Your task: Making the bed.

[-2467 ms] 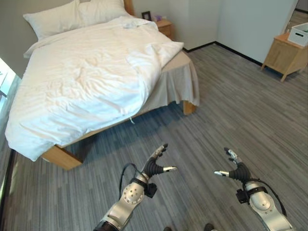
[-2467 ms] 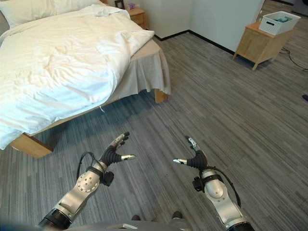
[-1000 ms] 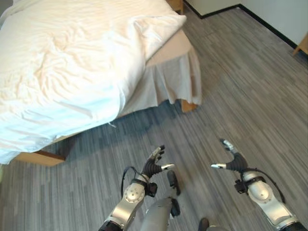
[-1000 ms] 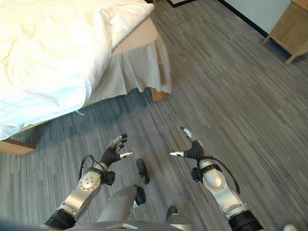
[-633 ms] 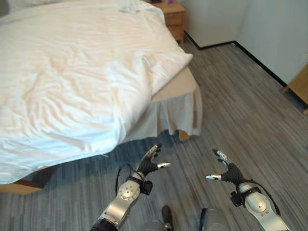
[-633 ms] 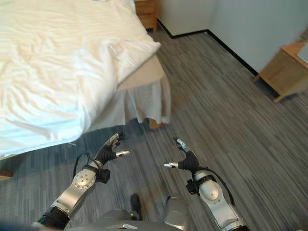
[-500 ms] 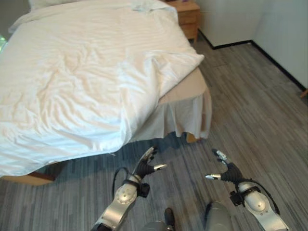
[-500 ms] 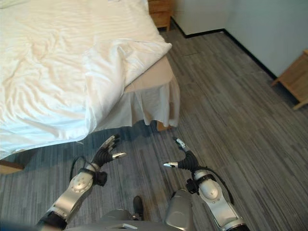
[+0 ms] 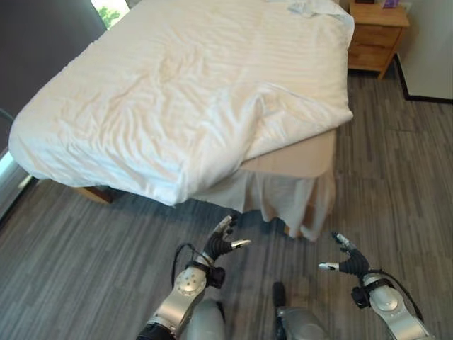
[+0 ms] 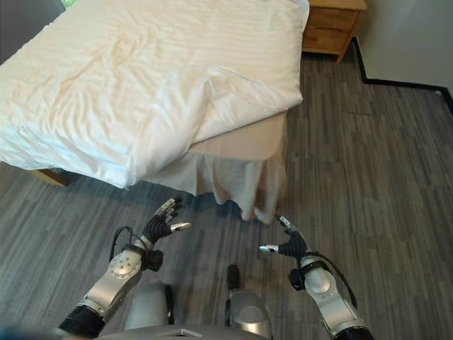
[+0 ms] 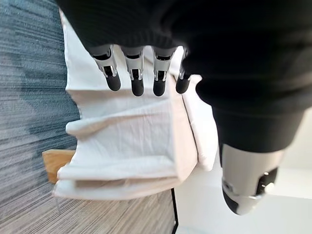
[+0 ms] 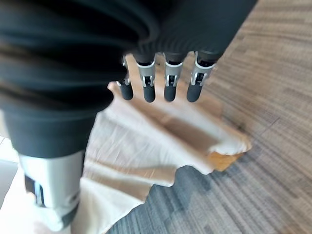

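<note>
Nearest the camera, the left hand [image 9: 221, 243] and the right hand [image 9: 347, 262] hang over the grey floor [image 9: 85, 255], well short of the bed [image 9: 294, 159]. Both have their fingers straight and spread, thumbs apart, and hold nothing; each wrist view shows the fingers loose, with cloth beyond them but not touched.

Just past the hands stands the near corner of the bed. Here the beige sheet [image 9: 301, 152] lies bare on the mattress top, and its skirt [image 9: 283, 202] hangs down in folds to just above the floor. The white duvet [image 9: 177, 92] is the thing to be set right. Its corner [image 9: 297, 106] is turned back on itself in a thick fold, so it stops short of this corner, while along the left side it droops over the edge in an uneven line. Its surface is creased across the middle.

Farther off, a small crumpled cloth [image 9: 308, 7] lies near the head end, beside a wooden nightstand [image 9: 375, 32].

By this look the work has hardly begun: the folded corner needs pulling out over the bare sheet, then the duvet squared and smoothed.
</note>
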{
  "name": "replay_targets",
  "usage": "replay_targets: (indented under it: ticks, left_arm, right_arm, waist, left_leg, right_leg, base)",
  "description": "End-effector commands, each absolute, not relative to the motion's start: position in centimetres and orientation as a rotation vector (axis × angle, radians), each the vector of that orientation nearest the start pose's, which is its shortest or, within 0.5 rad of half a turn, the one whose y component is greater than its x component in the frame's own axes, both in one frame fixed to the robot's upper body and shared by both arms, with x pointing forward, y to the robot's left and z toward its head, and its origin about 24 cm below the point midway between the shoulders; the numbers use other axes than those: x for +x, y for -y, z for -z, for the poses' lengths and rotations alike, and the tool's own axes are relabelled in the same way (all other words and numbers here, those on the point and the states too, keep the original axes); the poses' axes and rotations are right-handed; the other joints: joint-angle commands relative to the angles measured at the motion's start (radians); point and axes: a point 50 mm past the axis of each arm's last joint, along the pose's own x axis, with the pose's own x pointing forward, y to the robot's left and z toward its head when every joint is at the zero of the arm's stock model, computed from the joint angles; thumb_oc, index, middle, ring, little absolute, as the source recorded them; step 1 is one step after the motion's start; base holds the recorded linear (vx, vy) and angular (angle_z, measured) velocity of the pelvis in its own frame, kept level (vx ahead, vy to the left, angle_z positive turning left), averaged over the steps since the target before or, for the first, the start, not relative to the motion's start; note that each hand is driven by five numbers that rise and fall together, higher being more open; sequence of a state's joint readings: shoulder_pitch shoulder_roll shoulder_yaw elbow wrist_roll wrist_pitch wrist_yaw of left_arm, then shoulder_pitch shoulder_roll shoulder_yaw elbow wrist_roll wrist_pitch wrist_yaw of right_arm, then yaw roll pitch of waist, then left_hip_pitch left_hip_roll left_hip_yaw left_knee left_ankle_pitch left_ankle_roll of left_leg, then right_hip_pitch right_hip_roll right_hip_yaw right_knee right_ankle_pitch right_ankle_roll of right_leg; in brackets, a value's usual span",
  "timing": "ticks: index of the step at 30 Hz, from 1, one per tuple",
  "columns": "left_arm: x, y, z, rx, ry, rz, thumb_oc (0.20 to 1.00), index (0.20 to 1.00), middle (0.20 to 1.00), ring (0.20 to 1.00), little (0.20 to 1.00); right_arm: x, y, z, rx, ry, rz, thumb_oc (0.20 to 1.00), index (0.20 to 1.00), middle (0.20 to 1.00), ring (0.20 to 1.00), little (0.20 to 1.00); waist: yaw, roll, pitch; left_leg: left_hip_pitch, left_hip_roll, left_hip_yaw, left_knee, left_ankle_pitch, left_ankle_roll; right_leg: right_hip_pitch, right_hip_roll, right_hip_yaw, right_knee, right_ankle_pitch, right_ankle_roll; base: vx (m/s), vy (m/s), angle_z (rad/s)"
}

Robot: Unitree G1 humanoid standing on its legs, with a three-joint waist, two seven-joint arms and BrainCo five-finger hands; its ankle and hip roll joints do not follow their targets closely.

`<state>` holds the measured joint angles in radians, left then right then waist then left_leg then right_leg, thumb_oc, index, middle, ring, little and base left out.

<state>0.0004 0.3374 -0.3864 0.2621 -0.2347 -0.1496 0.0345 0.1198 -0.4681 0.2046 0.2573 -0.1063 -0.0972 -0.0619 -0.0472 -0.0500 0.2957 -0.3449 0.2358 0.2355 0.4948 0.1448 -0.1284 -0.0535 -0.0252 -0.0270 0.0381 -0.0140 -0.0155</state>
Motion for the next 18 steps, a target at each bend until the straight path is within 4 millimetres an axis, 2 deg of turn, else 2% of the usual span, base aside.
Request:
replay_targets:
  ticks: [1,2,3,4,6,8,10,11,12,13,15,18]
  left_arm:
    - [23.6,-15.2,0.2,0.096,-0.13,0.264,1.0,1.0,1.0,1.0,1.0]
    - [23.6,-15.2,0.2,0.094,-0.13,0.264,1.0,1.0,1.0,1.0,1.0]
    - [23.5,-15.1,0.3,0.093,-0.137,0.27,1.0,1.0,1.0,1.0,1.0]
    - [23.5,-15.1,0.3,0.093,-0.137,0.27,1.0,1.0,1.0,1.0,1.0]
    - [23.1,-14.9,0.8,0.079,-0.161,0.273,1.0,1.0,1.0,1.0,1.0]
    - [22.8,-14.9,1.1,0.072,-0.179,0.273,1.0,1.0,1.0,1.0,1.0]
    - [22.5,-15.4,1.2,0.085,-0.193,0.268,1.0,1.0,1.0,1.0,1.0]
    - [22.4,-15.6,1.2,0.084,-0.192,0.257,1.0,1.0,1.0,1.0,1.0]
    - [22.5,-15.8,1.0,0.086,-0.189,0.244,1.0,1.0,1.0,1.0,1.0]
    - [22.6,-16.3,1.2,0.081,-0.196,0.223,1.0,1.0,1.0,1.0,1.0]
    - [22.6,-16.4,1.3,0.078,-0.201,0.217,1.0,1.0,1.0,1.0,1.0]
    - [22.5,-16.7,1.5,0.086,-0.212,0.213,1.0,1.0,1.0,1.0,1.0]
  right_arm:
    - [20.5,21.9,1.1,-0.553,-0.221,-0.127,1.0,1.0,1.0,1.0,1.0]
    - [20.5,21.9,1.1,-0.554,-0.222,-0.127,1.0,1.0,1.0,1.0,1.0]
    - [20.7,22.0,0.9,-0.569,-0.213,-0.119,1.0,1.0,1.0,1.0,1.0]
    - [20.7,22.0,0.9,-0.569,-0.213,-0.119,1.0,1.0,1.0,1.0,1.0]
    - [21.0,22.3,0.3,-0.631,-0.182,-0.094,1.0,1.0,1.0,1.0,1.0]
    - [21.0,22.4,0.2,-0.662,-0.173,-0.081,1.0,1.0,1.0,1.0,1.0]
    - [21.1,22.2,-0.2,-0.696,-0.147,-0.071,1.0,1.0,1.0,1.0,1.0]
    - [21.4,21.9,-0.6,-0.709,-0.123,-0.073,1.0,1.0,1.0,1.0,1.0]
    - [22.1,21.4,-1.3,-0.709,-0.084,-0.068,1.0,1.0,1.0,1.0,1.0]
    - [22.1,21.4,-1.4,-0.705,-0.077,-0.055,1.0,1.0,1.0,1.0,1.0]
    - [22.0,21.4,-1.3,-0.704,-0.079,-0.047,1.0,1.0,1.0,1.0,1.0]
    - [21.7,21.6,-1.1,-0.71,-0.095,-0.038,1.0,1.0,1.0,1.0,1.0]
  waist:
    - [0.003,0.022,-0.059]
    - [0.003,0.019,-0.06]
    - [0.015,0.037,-0.069]
    - [0.015,0.036,-0.069]
    - [0.019,0.049,-0.097]
    - [0.02,0.043,-0.107]
    - [0.029,0.03,-0.114]
    - [0.024,0.03,-0.103]
    - [0.008,0.045,-0.08]
    - [-0.005,0.05,-0.075]
    - [-0.007,0.048,-0.072]
    - [-0.022,0.039,-0.076]
  left_leg:
    - [0.122,-0.082,0.05,-0.333,-0.03,0.035]
    - [0.135,-0.089,0.054,-0.355,-0.021,0.036]
    - [0.138,-0.108,0.061,-0.449,0.028,0.034]
    - [0.143,-0.111,0.061,-0.456,0.032,0.035]
    - [0.198,-0.141,0.033,-0.55,0.03,0.062]
    - [0.224,-0.152,0.03,-0.567,0.021,0.07]
    - [0.28,-0.154,0.047,-0.582,-0.007,0.09]
    - [0.317,-0.149,0.054,-0.582,-0.031,0.098]
    - [0.354,-0.123,0.049,-0.582,-0.039,0.103]
    - [0.378,-0.123,0.032,-0.582,-0.054,0.11]
    - [0.387,-0.129,0.028,-0.582,-0.066,0.11]
    - [0.397,-0.145,-0.004,-0.582,-0.093,0.099]
  right_leg:
    - [0.143,-0.082,-0.013,-0.125,0.037,0.124]
    - [0.145,-0.087,-0.012,-0.125,0.035,0.125]
    - [0.175,-0.064,-0.015,-0.125,0.005,0.127]
    - [0.176,-0.065,-0.016,-0.125,0.004,0.128]
    - [0.211,-0.047,-0.021,-0.125,-0.026,0.131]
    - [0.231,-0.048,-0.026,-0.116,-0.027,0.132]
    - [0.204,-0.047,-0.044,0.047,-0.045,0.157]
    - [0.147,-0.062,-0.073,0.169,-0.023,0.189]
    - [0.024,-0.081,-0.097,0.374,0.072,0.247]
    - [-0.039,-0.089,-0.076,0.449,0.073,0.25]
    - [-0.053,-0.11,-0.072,0.432,0.07,0.241]
    - [-0.054,-0.144,-0.035,0.249,0.05,0.215]
  base:
    - [0.36,0.081,0.11]
    - [0.32,0.088,0.5]
    - [0.21,0.052,0.39]
    - [0.29,0.079,0.08]
    - [0.36,0.139,-0.13]
    - [0.25,0.089,-0.06]
    - [0.12,0.063,-0.18]
    - [0.09,0.115,-0.62]
    - [0.17,0.129,-0.49]
    - [0.17,0.074,-0.27]
    - [0.13,-0.003,0.37]
    - [0.17,-0.1,0.24]
